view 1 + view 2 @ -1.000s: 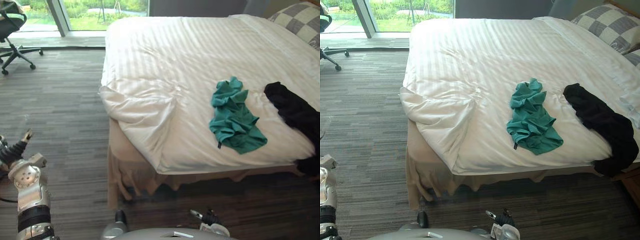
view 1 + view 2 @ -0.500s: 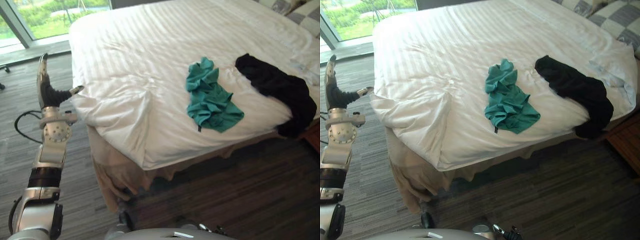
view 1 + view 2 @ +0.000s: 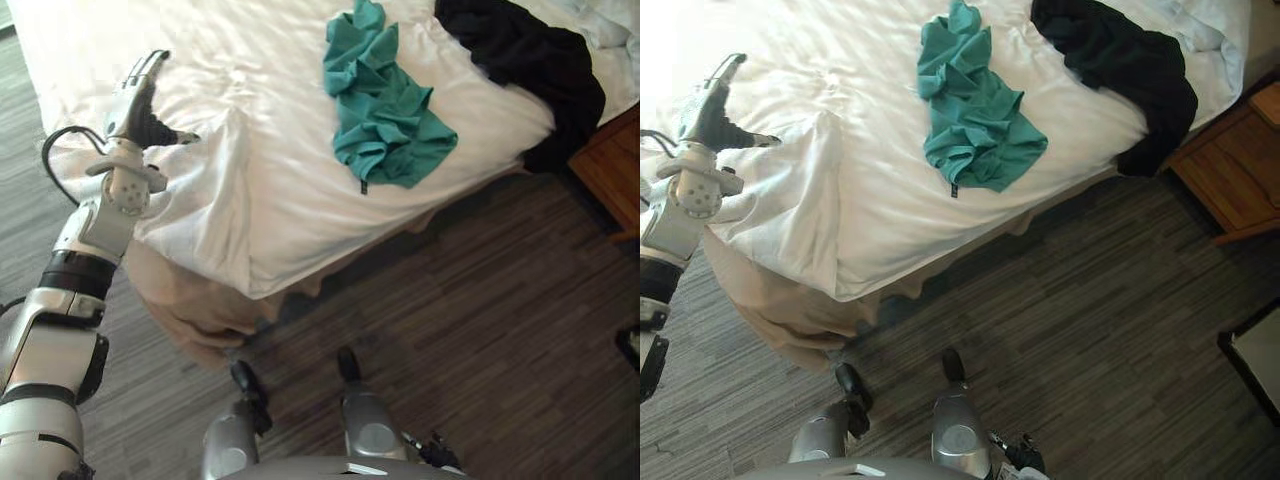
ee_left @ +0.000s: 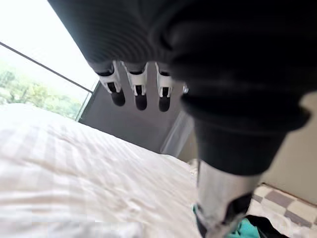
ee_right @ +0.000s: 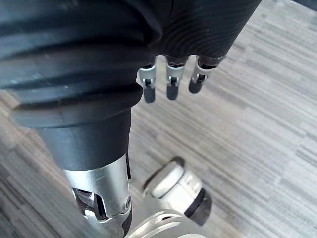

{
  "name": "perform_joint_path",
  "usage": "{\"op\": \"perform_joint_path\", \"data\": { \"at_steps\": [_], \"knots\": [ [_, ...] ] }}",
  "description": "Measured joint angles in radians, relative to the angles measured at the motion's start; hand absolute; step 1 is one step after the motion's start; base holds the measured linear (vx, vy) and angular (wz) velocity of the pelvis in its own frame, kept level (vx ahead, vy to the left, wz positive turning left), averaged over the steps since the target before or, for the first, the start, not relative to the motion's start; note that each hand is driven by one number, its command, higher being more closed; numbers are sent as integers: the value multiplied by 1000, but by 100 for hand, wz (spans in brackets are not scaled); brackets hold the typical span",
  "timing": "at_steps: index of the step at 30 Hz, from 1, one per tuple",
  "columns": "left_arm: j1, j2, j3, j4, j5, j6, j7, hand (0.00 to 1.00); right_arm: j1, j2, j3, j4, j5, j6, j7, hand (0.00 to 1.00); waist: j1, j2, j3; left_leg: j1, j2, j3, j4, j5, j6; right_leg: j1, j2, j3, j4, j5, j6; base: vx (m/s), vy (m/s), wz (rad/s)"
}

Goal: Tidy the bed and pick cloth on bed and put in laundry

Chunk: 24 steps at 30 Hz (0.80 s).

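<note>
Since the teal cloth (image 3: pixel 385 110) lies crumpled on the bed (image 3: pixel 270 210), right of the straight-fingered, empty left hand (image 3: pixel 140 95), it looks light and limp; pinch its raised folds. The right hand (image 5: pixel 170 82) hangs relaxed, empty, over the floor (image 5: pixel 257 99).

L hand (image 3: pixel 138 105) up, straight-fingered; R hand (image 5: pixel 198 29) low, over the floor.

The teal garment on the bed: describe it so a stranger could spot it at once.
Start at the white bed. Two crumpled garments lie on it. Yours is the teal garment, left of the black garment that droops over the edge.
</note>
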Motion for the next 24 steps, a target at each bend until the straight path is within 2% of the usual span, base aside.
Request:
{"op": "perform_joint_path", "data": {
  "at_steps": [2,6,10,12,13,15,19,24],
  "knots": [
    [-44,-2,-58,32,19,0,-35,0,3,7,1,-33,0,0,-1,0,-4,1,22,-34,22,5,35,-20,-4,-33,13,16,21,9,5,-77,-23,-17],
    [-122,-29,-105,88,42,9,-46,0,4,15,13,-87,13,-2,-5,0,2,1,64,-91,65,33,90,-40,1,-92,29,19,49,27,7,-92,-29,-10],
    [-188,-81,-85,203,79,41,-71,0,3,19,51,-152,43,-11,-16,0,7,0,91,-168,124,109,125,-36,5,-178,50,20,53,69,11,-102,-52,-7],
    [-188,-135,-16,254,118,68,-106,0,4,20,64,-184,48,-19,-23,0,16,-2,98,-193,142,119,141,-33,5,-201,59,22,52,77,10,-73,-47,-10],
    [-188,-148,12,261,126,73,-109,100,4,18,72,-185,50,-19,-23,0,16,-3,103,-193,143,119,141,-33,5,-201,59,21,51,78,9,-54,-47,-1],
    [-188,-180,105,280,156,81,-117,100,3,15,85,-191,58,-22,-22,0,22,-4,107,-195,157,131,141,-33,4,-201,66,18,43,81,5,-38,-63,0],
    [-192,-191,257,293,186,87,-117,100,2,3,114,-192,71,-29,-22,0,26,-5,107,-211,176,141,141,-23,-8,-201,74,3,3,80,-1,-17,-97,-2],
    [-175,-189,317,297,193,93,-125,100,3,-21,163,-190,87,-29,-21,0,27,-6,106,-207,181,141,155,-3,0,-193,71,-13,10,69,-1,10,-38,1]
  ]
}}
